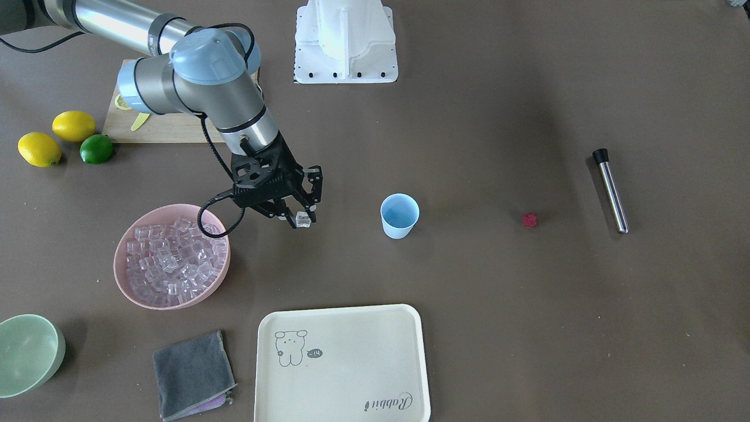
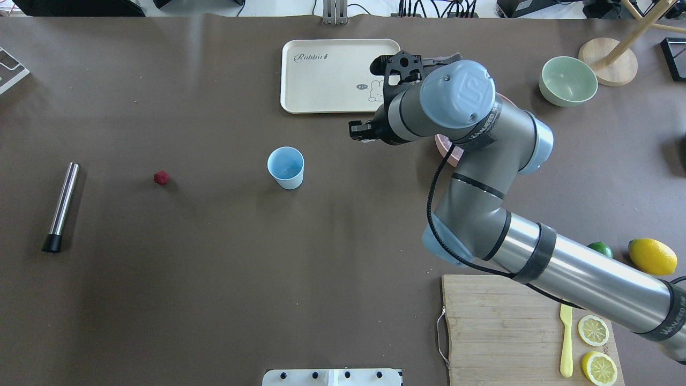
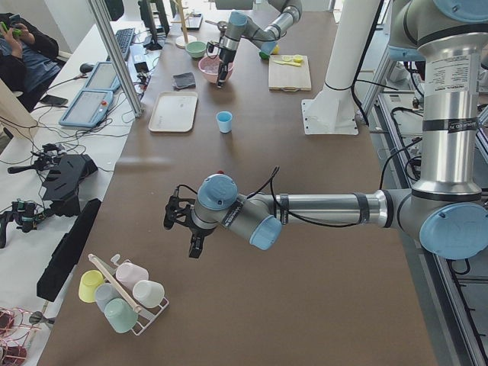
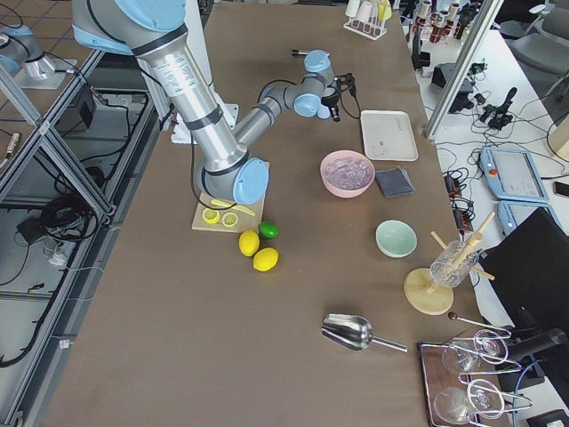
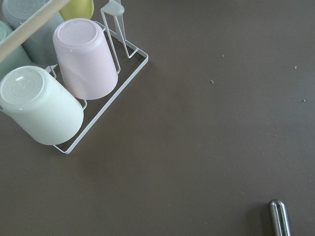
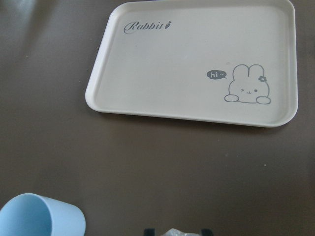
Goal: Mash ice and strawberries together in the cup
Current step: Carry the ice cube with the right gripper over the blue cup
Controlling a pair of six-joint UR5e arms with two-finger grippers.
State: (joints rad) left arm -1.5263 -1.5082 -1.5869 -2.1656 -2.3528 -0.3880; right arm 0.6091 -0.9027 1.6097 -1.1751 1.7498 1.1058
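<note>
The light blue cup stands upright mid-table; it also shows in the overhead view and at the right wrist view's bottom left. The dark red strawberry lies on the table apart from the cup. Many clear ice cubes fill the pink bowl. My right gripper is shut on one ice cube, held above the table between the pink bowl and the cup. My left gripper hovers far off, near the cup rack; it is open.
A steel muddler lies beyond the strawberry. A cream tray, grey cloth and pale green bowl sit along one edge. Lemons, a lime and a cutting board lie behind my right arm.
</note>
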